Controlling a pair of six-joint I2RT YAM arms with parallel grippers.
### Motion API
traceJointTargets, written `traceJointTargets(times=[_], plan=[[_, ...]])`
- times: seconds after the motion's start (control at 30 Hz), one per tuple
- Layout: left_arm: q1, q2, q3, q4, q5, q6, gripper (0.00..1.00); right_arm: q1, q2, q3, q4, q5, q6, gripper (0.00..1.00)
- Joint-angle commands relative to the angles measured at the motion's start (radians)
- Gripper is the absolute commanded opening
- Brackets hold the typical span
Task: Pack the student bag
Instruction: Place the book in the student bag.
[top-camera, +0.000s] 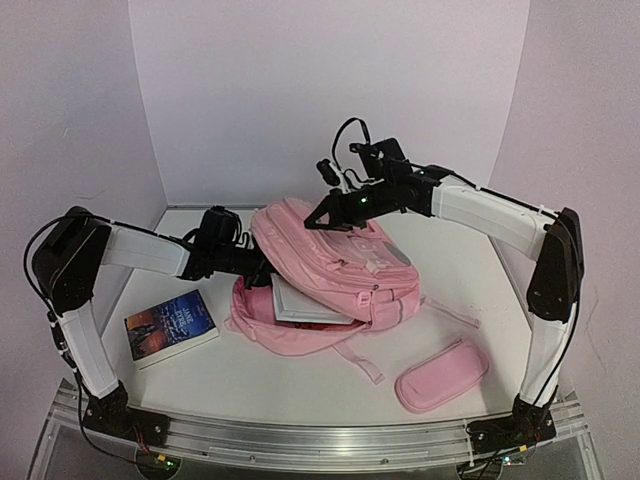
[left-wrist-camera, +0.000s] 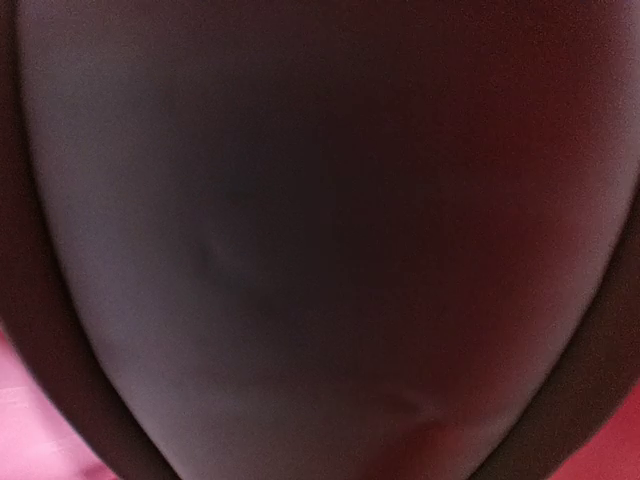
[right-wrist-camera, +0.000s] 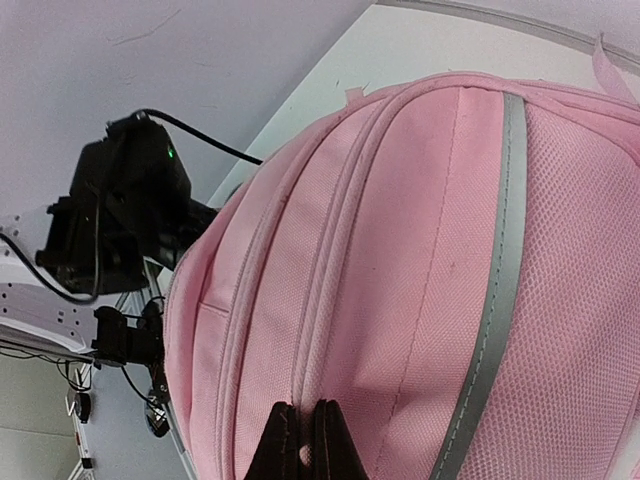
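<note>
The right gripper (right-wrist-camera: 300, 448) is pressed together on a fold of pink cloth at the top of the bag (top-camera: 345, 262). It holds that flap lifted, so the mouth gapes toward the left edge of the tabletop (top-camera: 300, 390). The left gripper (top-camera: 252, 264) reaches into that mouth. Its own camera sees only a dark surface close up, so I cannot tell whether it is spread or pinching anything.

The bag lies in the middle of the tabletop. A pale notebook (top-camera: 312, 302) sits partly in the opening and partly sticking out toward the near edge, so I judge it about half packed. A book (top-camera: 171, 326) lies by the near left corner and a pink pencil case (top-camera: 442, 374) by the near right corner. Both are close beside the bag and not yet packed. Closing the bag looks to be left too.
</note>
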Motion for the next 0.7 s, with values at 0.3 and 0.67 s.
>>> traceJointTargets(times=[0.3,0.67], plan=[[-0.112,0.082,0.006,0.42,-0.023,-0.113,0.0,0.03,0.013,0.103,0.187,-0.093,0.099,0.0],[-0.095,0.006,-0.085,0.474,-0.239,-0.126,0.0,0.038,-0.065,0.054,0.199,-0.115,0.192,0.0]])
